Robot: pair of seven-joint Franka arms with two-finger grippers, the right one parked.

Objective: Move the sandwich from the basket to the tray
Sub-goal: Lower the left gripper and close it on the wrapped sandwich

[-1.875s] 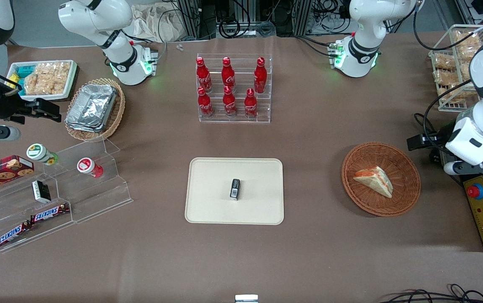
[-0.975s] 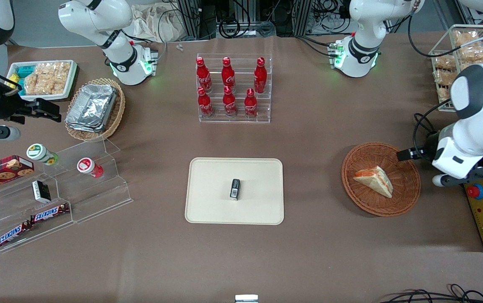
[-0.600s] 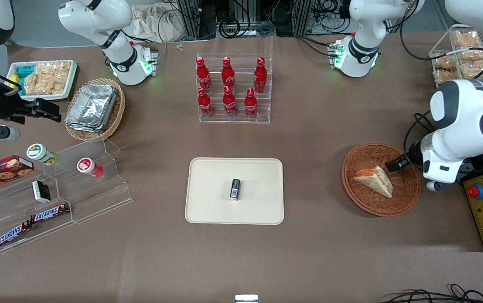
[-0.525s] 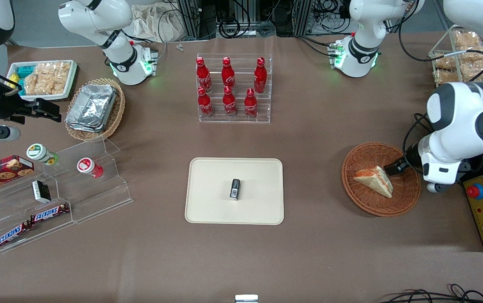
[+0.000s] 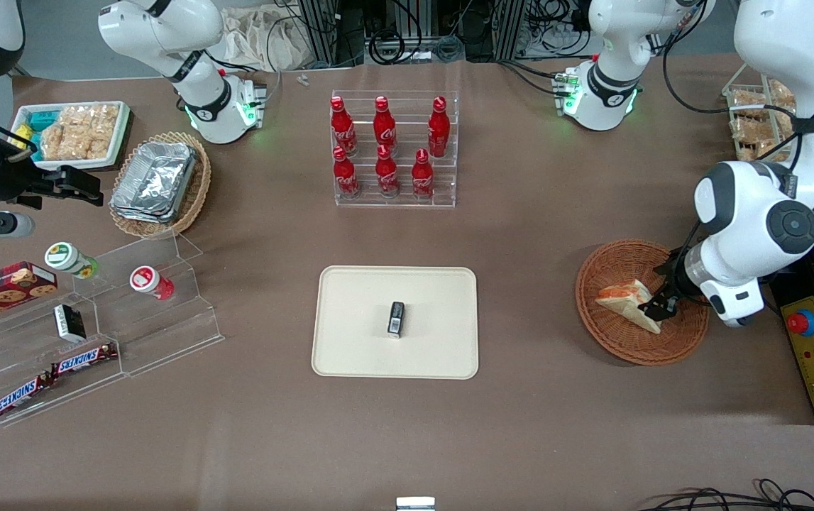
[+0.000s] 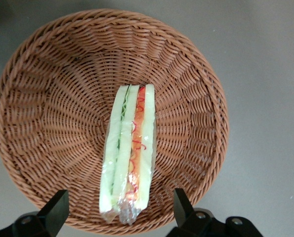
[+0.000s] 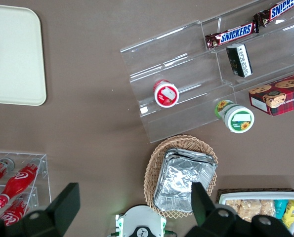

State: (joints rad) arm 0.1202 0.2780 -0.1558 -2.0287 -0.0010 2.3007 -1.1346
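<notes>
Wicker basket (image 5: pixel 630 348) holds the sandwich (image 6: pixel 128 153), filling edge up | we see the gripper (image 6: pixel 119 217) over the basket, its 2 fingers (image 6: pixel 55 210) spread wide, straddling the wedge | tray (image 5: pixel 357 348) carries 1 small dark box (image 5: pixel 396 318), at the centre

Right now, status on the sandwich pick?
Gripper open, over the basket, fingers straddling the sandwich. Sandwich lying in basket, not gripped. Tray carries one small dark item at centre.
</notes>
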